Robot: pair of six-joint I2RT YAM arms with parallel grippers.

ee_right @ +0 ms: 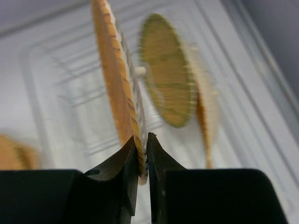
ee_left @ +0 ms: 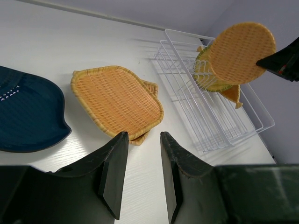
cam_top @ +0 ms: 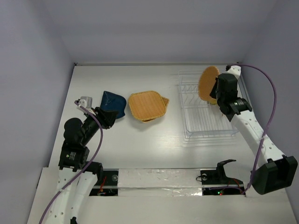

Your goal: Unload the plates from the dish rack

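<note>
Pinching orange plate [ee_right: 110, 79] rim w/ R fingers [ee_right: 117, 179] | clear above rack [cam_top: 210, 127] | L fingers [ee_left: 114, 172] spread

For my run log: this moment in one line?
right gripper shut on round orange plate above dish rack | left gripper open near blue plate

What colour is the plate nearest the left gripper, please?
Dark blue plate, clearest in the left wrist view.

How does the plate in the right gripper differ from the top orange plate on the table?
The held plate is round, the table plate a rounded square. The held plate stands on edge in the right gripper above the dish rack; the table plate lies flat. Both are orange weave.
</note>
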